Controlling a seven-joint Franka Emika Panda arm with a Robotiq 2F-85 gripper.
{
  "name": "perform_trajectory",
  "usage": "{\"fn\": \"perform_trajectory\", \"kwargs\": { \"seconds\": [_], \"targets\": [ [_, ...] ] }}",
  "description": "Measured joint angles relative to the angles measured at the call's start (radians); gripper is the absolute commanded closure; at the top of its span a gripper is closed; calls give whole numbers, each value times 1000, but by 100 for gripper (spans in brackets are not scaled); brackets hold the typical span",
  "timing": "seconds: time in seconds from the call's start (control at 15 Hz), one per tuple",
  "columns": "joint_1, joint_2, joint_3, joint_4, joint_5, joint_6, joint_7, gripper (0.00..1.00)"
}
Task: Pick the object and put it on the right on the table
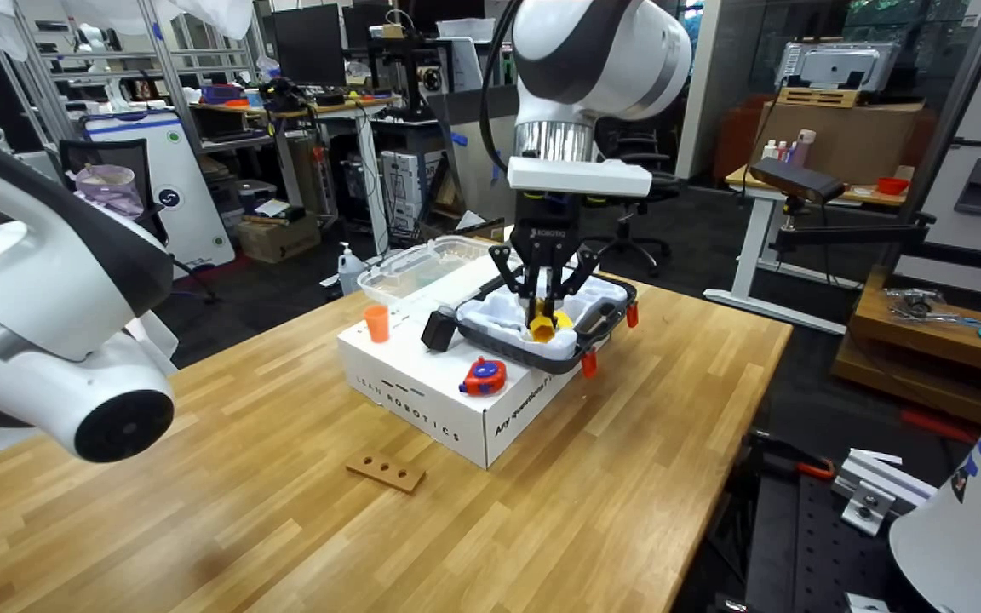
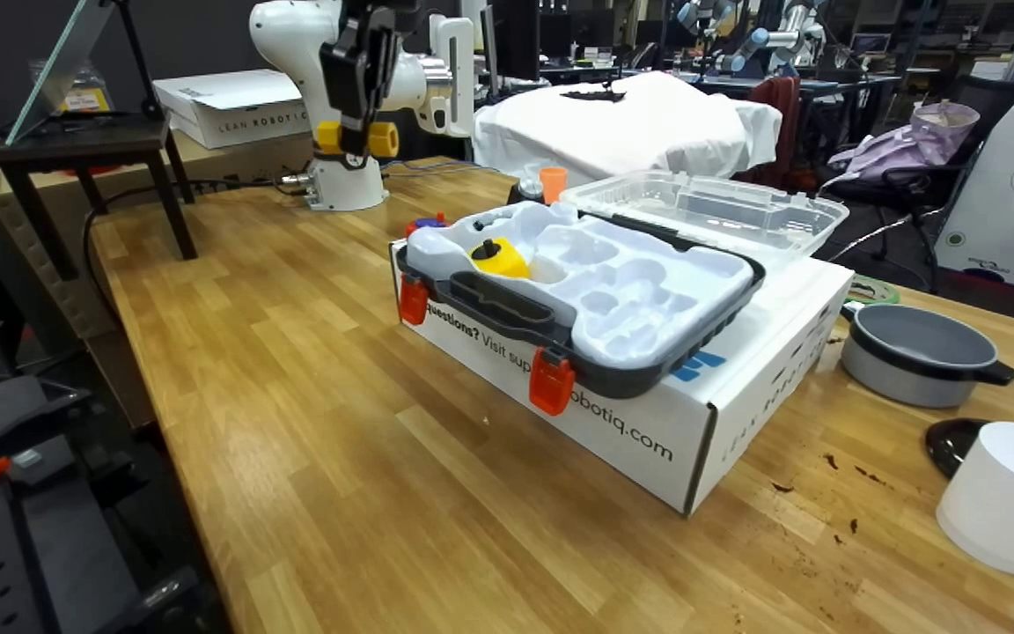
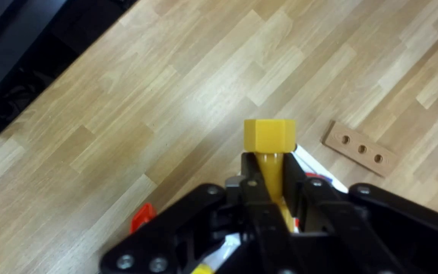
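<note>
Wrist view showed my gripper drawn in around the yellow peg, its fingers parted only by the peg's thickness. Both exterior views put the peg aloft, higher than the white box. Near the box a holed wooden strip lay on the table. The pick looked done, the carry in hand; I judged the next move called for clearing the box, lowering to the right, then letting go.
</note>
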Motion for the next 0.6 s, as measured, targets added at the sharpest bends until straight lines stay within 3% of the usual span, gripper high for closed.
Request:
{"fn": "perform_trajectory", "kwargs": {
  "seconds": [0.6],
  "targets": [
    [-149, -6, -136, 21, 2, 53, 153, 95]
  ]
}}
